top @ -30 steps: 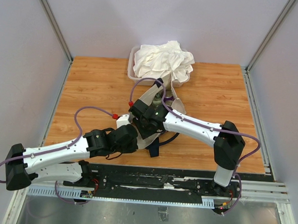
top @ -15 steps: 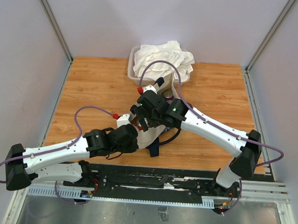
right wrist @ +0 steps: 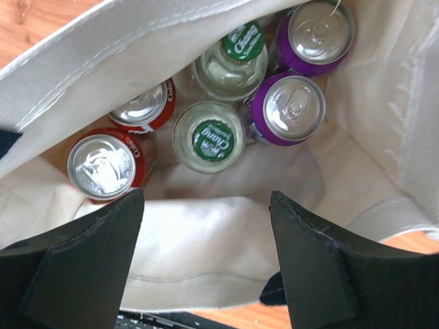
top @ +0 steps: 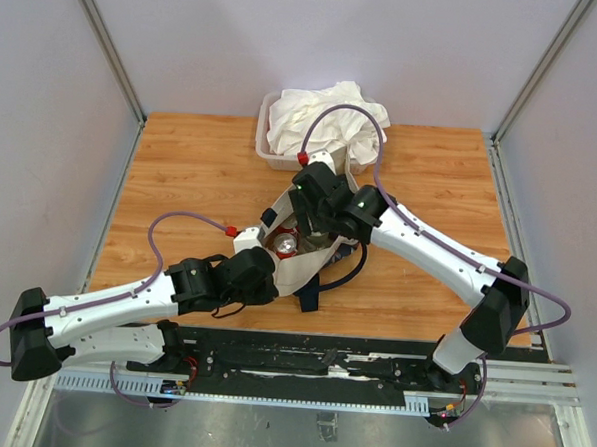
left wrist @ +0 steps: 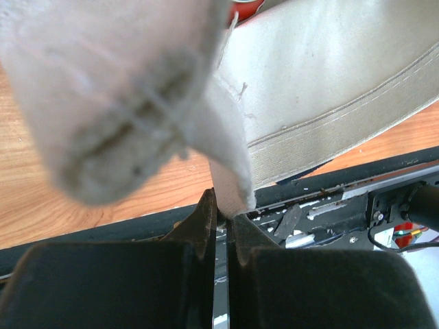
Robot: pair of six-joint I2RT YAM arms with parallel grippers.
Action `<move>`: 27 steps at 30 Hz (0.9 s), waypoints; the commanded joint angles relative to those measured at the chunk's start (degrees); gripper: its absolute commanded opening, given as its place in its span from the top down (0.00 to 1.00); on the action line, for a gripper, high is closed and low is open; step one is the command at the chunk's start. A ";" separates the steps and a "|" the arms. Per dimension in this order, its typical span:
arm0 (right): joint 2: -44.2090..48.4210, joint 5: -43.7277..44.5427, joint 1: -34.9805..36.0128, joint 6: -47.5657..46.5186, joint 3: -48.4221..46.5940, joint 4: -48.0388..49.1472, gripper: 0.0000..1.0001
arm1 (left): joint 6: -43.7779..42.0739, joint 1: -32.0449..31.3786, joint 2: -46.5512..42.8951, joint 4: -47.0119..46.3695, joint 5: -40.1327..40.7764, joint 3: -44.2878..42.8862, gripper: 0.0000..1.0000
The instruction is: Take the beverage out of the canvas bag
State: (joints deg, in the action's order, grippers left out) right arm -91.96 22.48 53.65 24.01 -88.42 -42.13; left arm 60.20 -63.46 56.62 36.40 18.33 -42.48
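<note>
The cream canvas bag (top: 294, 274) stands open in the middle of the table. Inside it, the right wrist view shows several beverages upright: two red cans (right wrist: 101, 166), two green-capped bottles (right wrist: 209, 137) and two purple cans (right wrist: 293, 108). My right gripper (right wrist: 207, 200) hovers open above the bag's mouth, holding nothing; in the top view this right gripper (top: 290, 226) is over the bag's far side. My left gripper (left wrist: 223, 208) is shut on a fold of the canvas bag's rim (left wrist: 230, 185), at the bag's near left corner (top: 259, 272).
A clear tub of white cloth (top: 324, 125) stands just behind the bag. Navy strap handles (top: 313, 292) trail from the bag toward the black rail (top: 321, 360) at the table's near edge. Grey walls enclose the wooden table (top: 181, 177).
My right gripper has opened wide and drawn up and back, toward the tub. A red can's top now shows in the bag from above. The left arm has not moved.
</note>
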 commanded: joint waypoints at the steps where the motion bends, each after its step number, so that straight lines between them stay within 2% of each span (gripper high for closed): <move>1: -0.11 1.37 -1.88 -4.82 1.81 4.59 0.31 | -0.20 -0.24 0.57 -1.96 -1.82 0.22 1.00; 5: -2.20 0.85 -2.85 -6.53 1.73 5.55 0.39 | 0.07 -0.24 0.92 -2.76 -1.85 0.38 1.00; 9: -3.22 -1.30 -3.65 -6.98 3.10 7.47 0.41 | 0.17 -0.25 1.36 -3.40 -1.66 0.08 1.00; 21: -5.05 -3.85 -4.31 -7.80 5.99 10.96 0.45 | 0.13 -0.26 2.82 -4.74 -1.88 -0.07 1.00; 27: -4.44 -7.01 -5.32 -8.33 9.40 15.90 0.46 | 0.34 -0.25 3.01 -5.01 -1.67 -0.03 0.99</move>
State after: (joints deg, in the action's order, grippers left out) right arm -96.47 17.98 49.45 16.91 -81.47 -30.41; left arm 60.23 -63.46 58.57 34.76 18.04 -42.48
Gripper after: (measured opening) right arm 0.546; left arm 0.042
